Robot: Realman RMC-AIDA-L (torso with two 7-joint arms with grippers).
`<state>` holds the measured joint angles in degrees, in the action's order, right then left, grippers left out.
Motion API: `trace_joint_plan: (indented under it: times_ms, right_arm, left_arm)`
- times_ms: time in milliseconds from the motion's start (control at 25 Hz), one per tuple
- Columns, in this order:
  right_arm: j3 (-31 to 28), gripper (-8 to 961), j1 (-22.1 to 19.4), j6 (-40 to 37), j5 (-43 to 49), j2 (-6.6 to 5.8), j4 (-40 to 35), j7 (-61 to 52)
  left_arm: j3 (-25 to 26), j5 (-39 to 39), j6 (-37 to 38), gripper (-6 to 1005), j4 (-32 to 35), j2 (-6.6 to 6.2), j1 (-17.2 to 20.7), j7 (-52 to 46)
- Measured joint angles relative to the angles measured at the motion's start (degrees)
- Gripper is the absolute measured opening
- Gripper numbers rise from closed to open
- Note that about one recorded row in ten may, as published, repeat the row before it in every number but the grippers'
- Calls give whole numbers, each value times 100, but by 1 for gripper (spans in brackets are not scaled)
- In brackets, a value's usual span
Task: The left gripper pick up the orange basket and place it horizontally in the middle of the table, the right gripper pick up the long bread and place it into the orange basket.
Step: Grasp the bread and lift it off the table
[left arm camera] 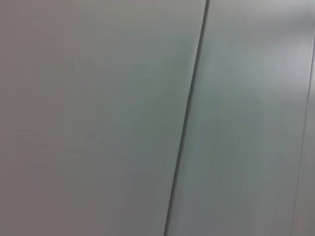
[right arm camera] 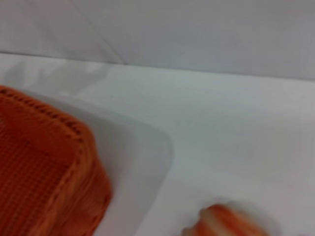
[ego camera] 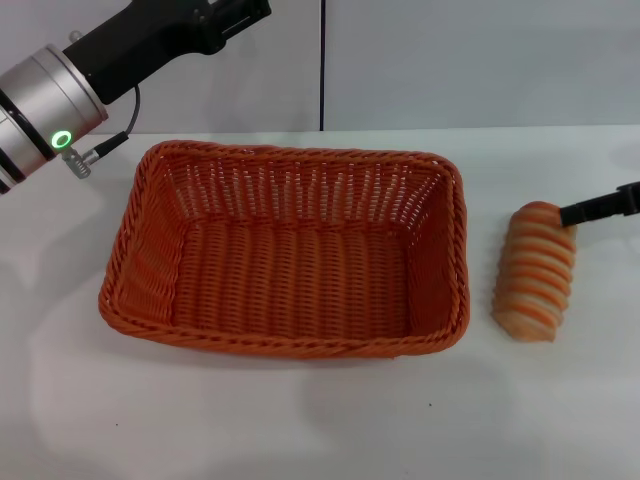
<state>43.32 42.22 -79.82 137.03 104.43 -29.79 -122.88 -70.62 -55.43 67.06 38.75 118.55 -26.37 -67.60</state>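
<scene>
The orange basket (ego camera: 300,347) lies lengthwise across the middle of the white table (ego camera: 300,425), empty. It also shows in the right wrist view as an orange basket corner (right arm camera: 44,167). The long bread (ego camera: 535,275), tan with orange and cream stripes, lies on the table just right of the basket, and its end shows as the long bread (right arm camera: 221,223) in the right wrist view. My right gripper (ego camera: 572,213) reaches in from the right edge and its tip meets the loaf's far end. My left gripper (ego camera: 225,20) is raised high at the back left, clear of the basket, partly cut off by the frame.
A pale wall with a vertical seam (ego camera: 322,60) stands behind the table. The left wrist view shows only that wall (left arm camera: 98,118). Bare tabletop runs along the front and to the left of the basket.
</scene>
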Motion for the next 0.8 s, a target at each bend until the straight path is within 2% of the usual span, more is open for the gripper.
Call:
trace_joint_plan:
  times_ms: [680, 800]
  right_arm:
    - [66, 469, 107, 306, -1, 62, 88, 276]
    - [80, 468, 107, 333, -1, 118, 88, 286]
  left_arm:
    - [-13, 136, 53, 812, -87, 1, -45, -1]
    - [-14, 139, 53, 812, -87, 1, -50, -18]
